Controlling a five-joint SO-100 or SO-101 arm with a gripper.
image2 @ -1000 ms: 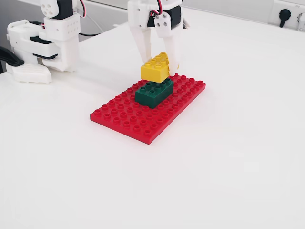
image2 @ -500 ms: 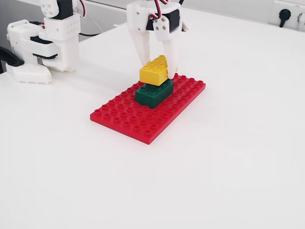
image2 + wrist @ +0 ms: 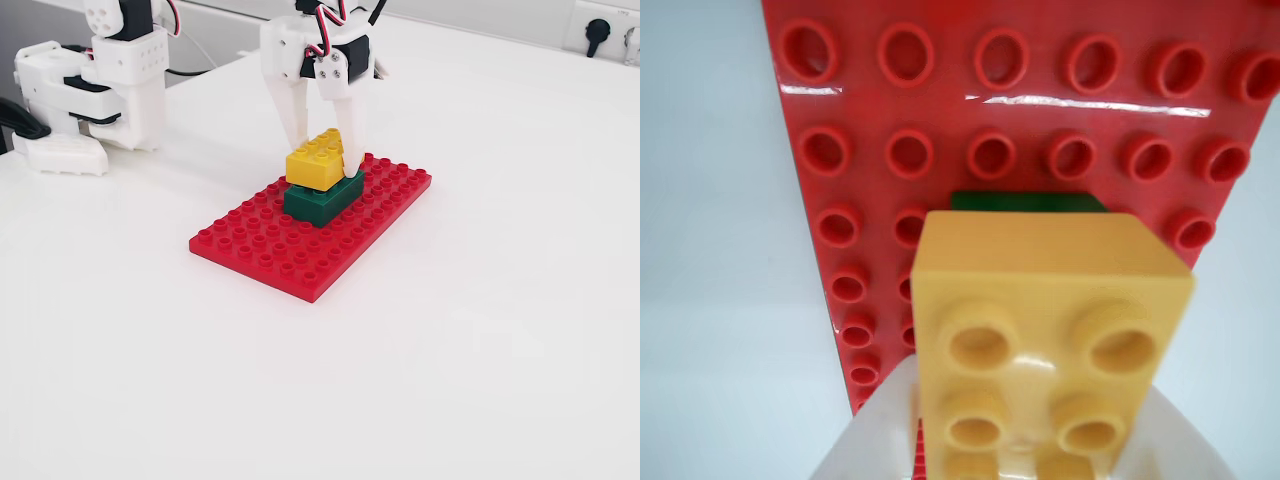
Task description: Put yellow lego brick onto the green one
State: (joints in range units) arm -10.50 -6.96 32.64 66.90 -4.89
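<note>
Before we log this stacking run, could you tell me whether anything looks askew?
Not really: the bright yellow plastic brick, clamped between the white jaws, is just above the dark green plastic brick, not yet resting on it. The flat red studded baseplate lies flat; nothing looks damaged.

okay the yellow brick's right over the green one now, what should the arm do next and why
Probably lower the brick straight down and press, then open. In the fixed view the yellow brick, held between the fingers, is just above the green brick, so it isn't seated yet. The wrist view shows only a green sliver ahead.
</note>
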